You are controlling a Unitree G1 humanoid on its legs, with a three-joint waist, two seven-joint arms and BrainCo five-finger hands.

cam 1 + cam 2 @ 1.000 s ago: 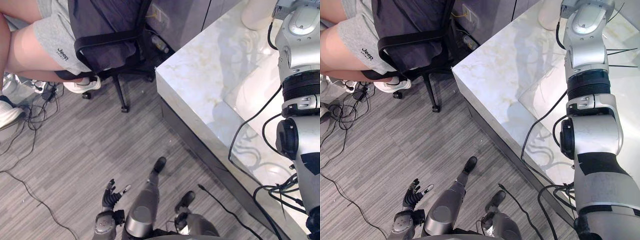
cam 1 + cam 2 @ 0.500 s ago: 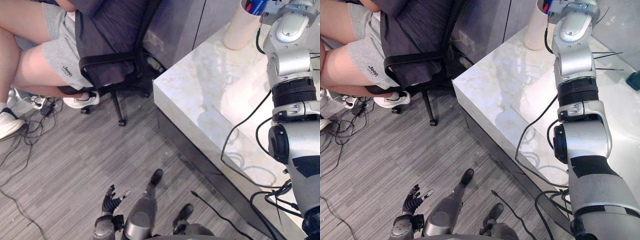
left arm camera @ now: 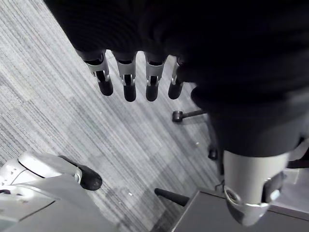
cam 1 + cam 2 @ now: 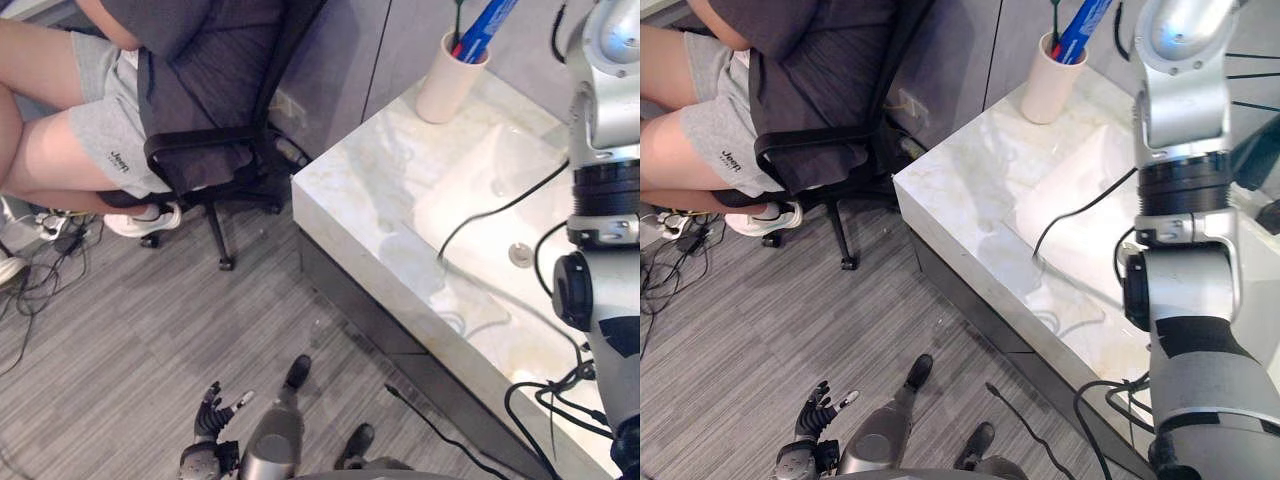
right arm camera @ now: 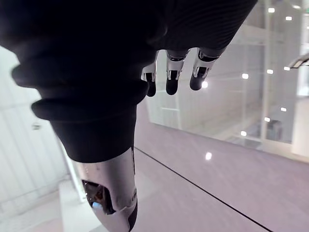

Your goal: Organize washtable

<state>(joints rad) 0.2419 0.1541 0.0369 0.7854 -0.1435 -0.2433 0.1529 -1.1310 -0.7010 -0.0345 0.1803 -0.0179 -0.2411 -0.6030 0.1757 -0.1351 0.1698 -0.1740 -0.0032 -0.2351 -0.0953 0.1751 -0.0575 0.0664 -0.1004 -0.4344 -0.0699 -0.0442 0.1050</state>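
The marble washtable [image 4: 360, 190] runs from the middle to the lower right, with a white sink basin [image 4: 495, 185] and its drain [image 4: 519, 254]. At its far corner stands a cream cup [image 4: 445, 85] holding a blue tube [image 4: 487, 22] and a thin dark stick. My left hand [image 4: 212, 412] hangs low over the floor, well left of the table, open and holding nothing; its fingers [image 3: 125, 84] are straight. My right arm rises past the basin and out of the top of the eye views. My right hand [image 5: 173, 72] is open, with nothing in it.
A person sits on a black office chair [image 4: 205, 150] at the upper left, close to the table's left corner. Loose cables [image 4: 40, 255] lie on the grey plank floor at the left. A dark thing [image 4: 1258, 150] lies at the counter's right edge.
The camera has shifted, bringing the cup and more of the basin into view. My right arm has lifted higher, out of the top. The left hand hangs as before.
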